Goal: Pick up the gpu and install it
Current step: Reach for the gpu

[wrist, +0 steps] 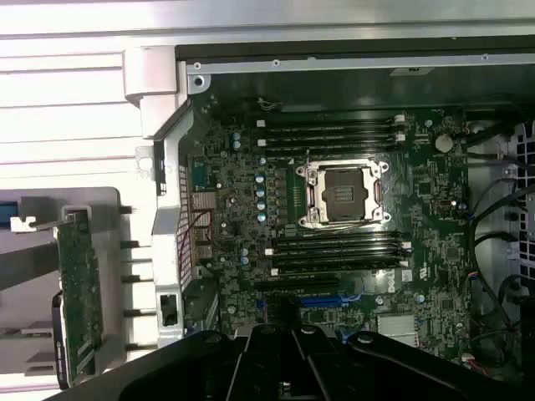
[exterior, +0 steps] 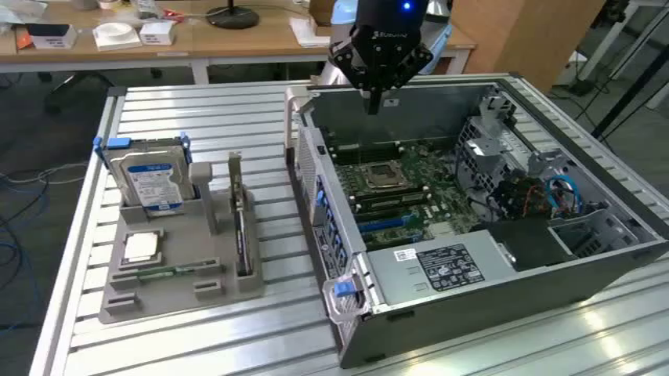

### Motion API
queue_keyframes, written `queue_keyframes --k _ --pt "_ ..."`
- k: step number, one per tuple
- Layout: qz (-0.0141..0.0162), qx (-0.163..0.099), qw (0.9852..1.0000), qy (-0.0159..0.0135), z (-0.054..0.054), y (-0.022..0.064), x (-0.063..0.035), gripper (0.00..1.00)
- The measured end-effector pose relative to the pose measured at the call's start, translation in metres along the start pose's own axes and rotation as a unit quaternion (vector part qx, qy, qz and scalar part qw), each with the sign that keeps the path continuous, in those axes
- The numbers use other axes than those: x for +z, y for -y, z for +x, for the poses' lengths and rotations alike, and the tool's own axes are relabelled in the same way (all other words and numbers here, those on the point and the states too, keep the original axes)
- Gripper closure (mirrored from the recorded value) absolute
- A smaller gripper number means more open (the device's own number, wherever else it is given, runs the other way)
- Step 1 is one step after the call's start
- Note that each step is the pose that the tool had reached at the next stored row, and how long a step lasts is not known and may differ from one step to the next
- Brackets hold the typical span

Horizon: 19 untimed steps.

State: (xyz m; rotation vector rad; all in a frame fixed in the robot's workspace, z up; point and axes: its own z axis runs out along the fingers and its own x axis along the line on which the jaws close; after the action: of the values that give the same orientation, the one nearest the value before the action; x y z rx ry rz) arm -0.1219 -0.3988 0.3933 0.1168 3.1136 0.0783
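Gpu [exterior: 243, 235]: one, standing on its long edge in a slot of the grey holder [exterior: 172, 294], at the holder's edge nearest the case [exterior: 502, 313], grey bracket uppermost. Nothing is gripping it.

Holder: one, near the surface's [exterior: 188, 110] edge on the exterior view's left. It also carries one hard drive [exterior: 155, 182] upright at its far end, one square processor chip [exterior: 141, 247] lying flat, and one narrow green memory stick [exterior: 168, 272] lying flat.

Case: one, lid off, lying along the surface's edge on the exterior view's right. It holds one motherboard [exterior: 403, 192] and one labelled power supply [exterior: 450, 266].

Gripper [exterior: 374, 106]: one, clenched and empty, hanging above the case's motherboard, well apart from the gpu.

Exterior view gives the drive, chip, stick and power supply. Wrist view gives the card's green board face seen from overhead, and one open processor socket [wrist: 343, 194] with rows of memory slots on both sides.
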Motion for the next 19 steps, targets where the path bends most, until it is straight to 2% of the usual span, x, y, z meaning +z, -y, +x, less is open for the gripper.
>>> queue_keyframes --k 3,19 --pt "-0.0017 0.0 1.0 -0.0001 0.0001 0.0 0.0 0.89" --pt "-0.0017 0.0 1.0 -0.0001 0.0034 0.0003 0.0 0.89"
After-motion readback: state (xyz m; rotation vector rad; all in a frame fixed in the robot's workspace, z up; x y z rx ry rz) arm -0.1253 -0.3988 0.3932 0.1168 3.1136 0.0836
